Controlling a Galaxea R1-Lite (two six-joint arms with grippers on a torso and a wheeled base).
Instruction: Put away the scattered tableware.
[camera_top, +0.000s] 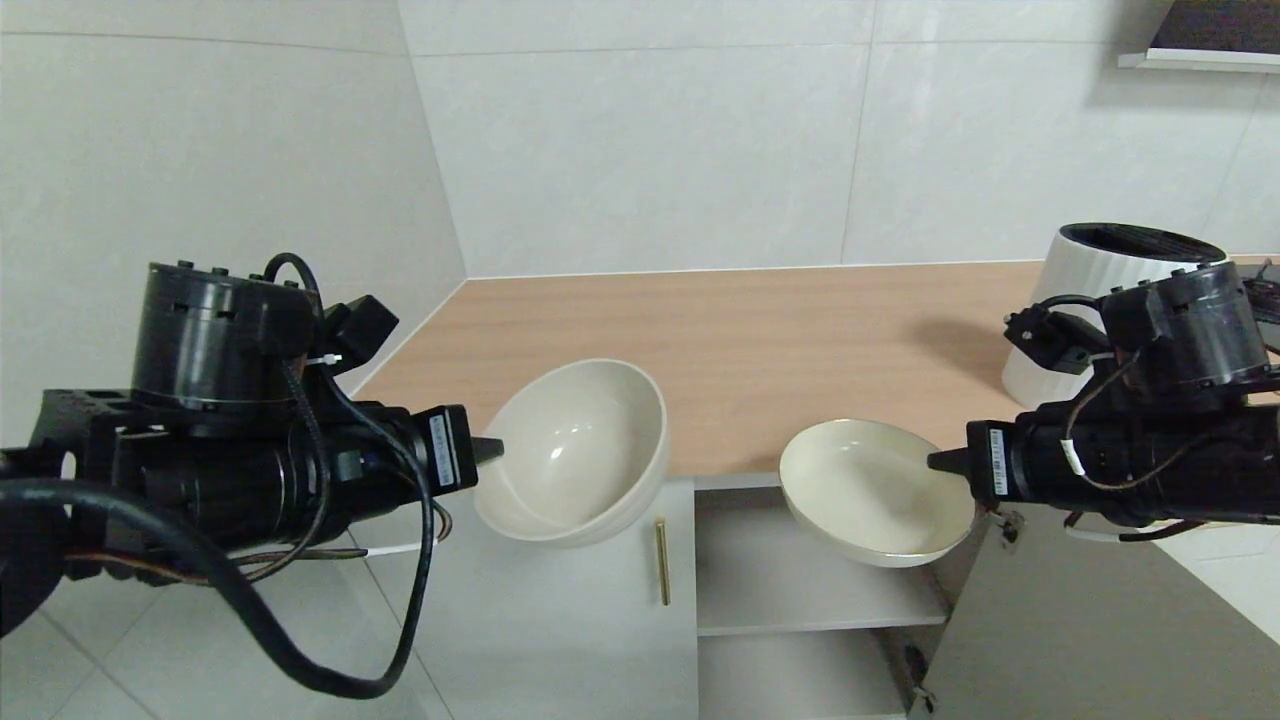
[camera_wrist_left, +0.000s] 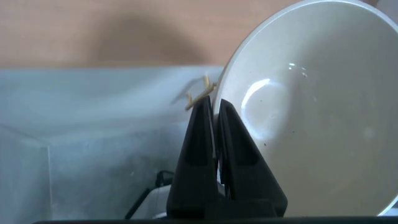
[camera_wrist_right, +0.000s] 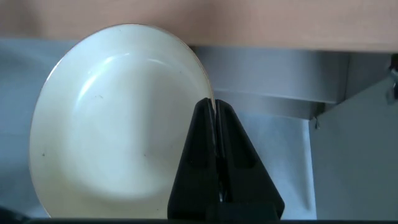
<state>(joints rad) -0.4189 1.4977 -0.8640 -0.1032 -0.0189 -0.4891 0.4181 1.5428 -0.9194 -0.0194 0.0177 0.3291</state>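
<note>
Grip is our worry: our left gripper pinches the deep bowl by its rim and our right gripper the shallow bowl, both held in air before the open cabinet. Either could slip from so thin a hold, or clip the counter edge beyond.

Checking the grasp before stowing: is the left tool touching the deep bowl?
Touching. The left wrist view shows the left tool clamped on the rim of the deep bowl.
</note>
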